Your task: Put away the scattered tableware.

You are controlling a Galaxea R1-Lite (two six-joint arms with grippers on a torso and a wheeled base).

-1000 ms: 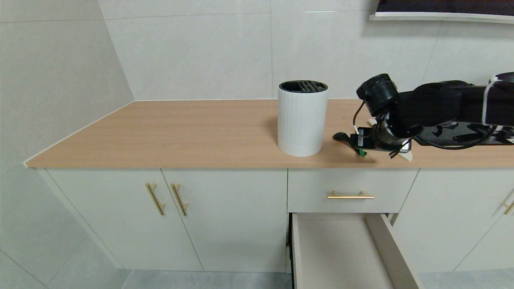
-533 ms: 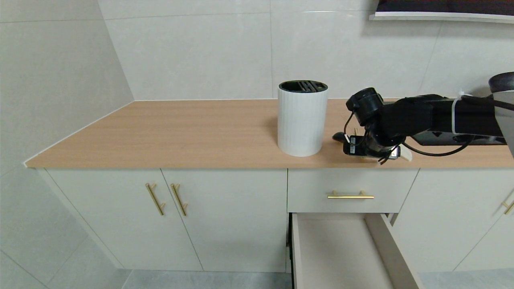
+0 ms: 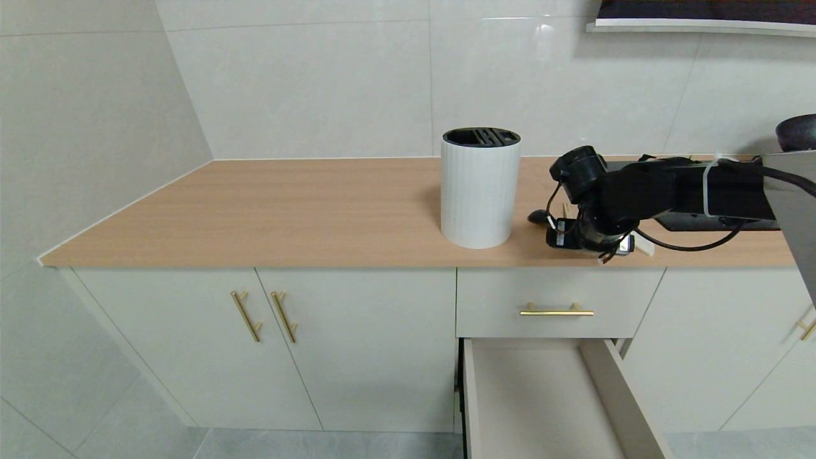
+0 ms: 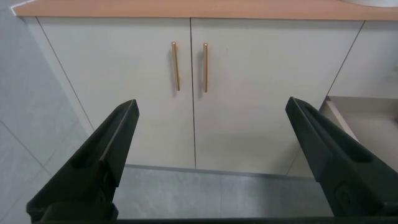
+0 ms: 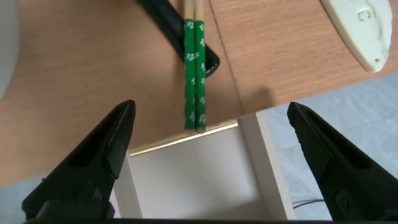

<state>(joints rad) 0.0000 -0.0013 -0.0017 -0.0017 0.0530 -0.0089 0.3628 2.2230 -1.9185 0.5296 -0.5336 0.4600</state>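
While the right gripper [image 5: 210, 112] hovers low over the counter [image 3: 287, 210], right of centre in head view, its jaws stand wide apart w/ nothing held; green-tipped chopsticks [image 5: 194, 74] lie on the wood in line w/ the gap, crossing a black utensil [image 5: 165, 22], tips at the front edge; cream utensil [image 5: 357, 28] near; white holder [image 3: 479, 191] upright mid-frame, close by; drawer [image 3: 542, 395] open, lower right; left gripper [image 4: 211, 106] likewise spread wide, empty, facing cabinet doors [image 4: 249, 87].
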